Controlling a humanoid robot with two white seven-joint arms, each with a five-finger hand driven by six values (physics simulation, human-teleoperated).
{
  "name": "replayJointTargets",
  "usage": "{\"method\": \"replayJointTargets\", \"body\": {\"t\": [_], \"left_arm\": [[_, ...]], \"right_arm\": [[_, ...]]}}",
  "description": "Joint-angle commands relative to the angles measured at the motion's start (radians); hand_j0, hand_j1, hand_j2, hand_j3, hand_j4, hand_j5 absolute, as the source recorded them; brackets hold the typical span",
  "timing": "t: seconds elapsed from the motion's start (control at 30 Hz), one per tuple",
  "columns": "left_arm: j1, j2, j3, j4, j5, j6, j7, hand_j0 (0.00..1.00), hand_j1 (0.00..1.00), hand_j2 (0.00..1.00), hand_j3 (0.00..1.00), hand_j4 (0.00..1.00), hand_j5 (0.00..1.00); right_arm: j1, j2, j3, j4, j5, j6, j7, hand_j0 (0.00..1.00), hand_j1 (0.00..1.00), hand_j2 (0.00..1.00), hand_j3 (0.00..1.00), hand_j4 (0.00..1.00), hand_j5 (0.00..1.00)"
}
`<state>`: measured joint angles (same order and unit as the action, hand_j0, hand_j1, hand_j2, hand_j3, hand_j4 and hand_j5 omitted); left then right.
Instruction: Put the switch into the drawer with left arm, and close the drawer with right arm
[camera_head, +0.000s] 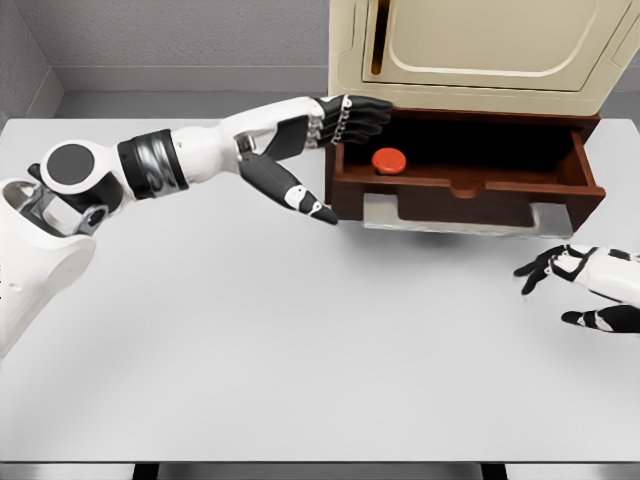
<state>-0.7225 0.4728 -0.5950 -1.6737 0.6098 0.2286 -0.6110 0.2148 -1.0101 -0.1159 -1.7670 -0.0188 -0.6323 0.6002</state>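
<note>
Switch (389, 160): a small red disc lying flat on the floor of the open drawer (470, 184), toward the drawer's left end and near its left wall, touching no hand. By its look it is probably light, rigid and smooth-topped; a low disc of this kind offers little to hold except its rim, so a pinch across opposite edges would be the likely grip, and it could slide on the wood if nudged. Drawer: dark brown, pulled well out from the cream cabinet (480, 50) above and behind it; its front panel, with a shallow notch at the middle of the top edge, is the surface a closing push would meet. Left hand (330, 135): over the drawer's left wall, fingers extended and relaxed, thumb pointing down outside the drawer, holding nothing. Right hand (580, 285): on the white table (300, 350), in front of and right of the drawer, well apart from it, fingers spread, empty.
</note>
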Motion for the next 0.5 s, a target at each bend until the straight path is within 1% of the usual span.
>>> {"method": "replayJointTargets", "body": {"t": [0.0,0.03,0.1,0.27,0.47], "left_arm": [[-0.002,-0.009,-0.003,0.04,-0.03,0.005,0.0,1.0,1.0,1.0,1.0,1.0,1.0],[-0.006,-0.022,-0.005,0.049,-0.044,0.005,0.0,1.0,1.0,1.0,1.0,1.0,1.0],[-0.006,-0.026,-0.003,0.042,-0.051,0.005,0.0,1.0,1.0,1.0,1.0,1.0,1.0],[0.005,-0.025,0.0,-0.023,-0.051,0.005,0.0,1.0,1.0,1.0,1.0,1.0,1.0],[0.008,-0.025,-0.003,-0.024,-0.051,0.024,0.007,1.0,1.0,1.0,1.0,1.0,1.0]], "right_arm": [[0.0,0.005,0.009,0.011,-0.003,0.021,-0.04,0.8,0.8,0.8,0.8,0.8,0.8],[0.0,0.007,0.009,0.014,-0.003,0.021,-0.04,0.8,0.8,0.8,0.8,0.8,0.8],[0.0,0.005,0.009,0.015,-0.001,0.021,-0.039,0.81,0.81,0.81,0.81,0.81,0.81],[0.0,0.004,0.009,0.021,0.0,0.021,-0.037,0.81,0.81,0.81,0.81,0.81,0.81],[0.0,0.002,0.007,0.021,0.0,0.021,-0.037,0.81,0.81,0.81,0.81,0.81,0.81]]}}
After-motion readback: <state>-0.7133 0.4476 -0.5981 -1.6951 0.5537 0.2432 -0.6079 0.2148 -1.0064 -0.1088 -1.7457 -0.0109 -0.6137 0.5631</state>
